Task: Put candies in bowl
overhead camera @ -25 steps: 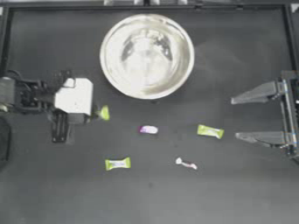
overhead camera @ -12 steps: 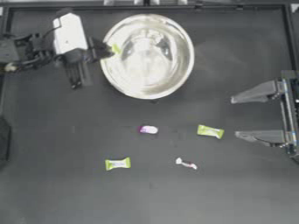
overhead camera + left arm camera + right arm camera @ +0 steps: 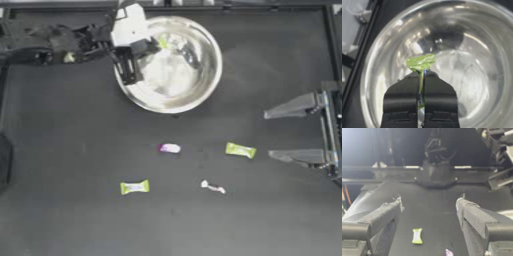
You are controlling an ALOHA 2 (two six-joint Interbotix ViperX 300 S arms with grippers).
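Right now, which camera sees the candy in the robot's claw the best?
The left wrist view. The left gripper pinches the yellow-green candy big and close above the bowl. The top view shows only a small green speck at the gripper. The right wrist view doesn't show it.

The setting looks like a robotics lab bench rather than a home or kitchen: a plain dark table point(image 3: 80, 150) with a raised dark rail along its edges carries only a metal bowl point(image 3: 194, 85) and a few wrapped candies point(image 3: 240, 150) set out well apart below the bowl. Two robot arms reach in from either side of the table, and beyond its far edge, in the right wrist view, stands a dark metal mount point(image 3: 436, 170) with loose cables hanging nearby.
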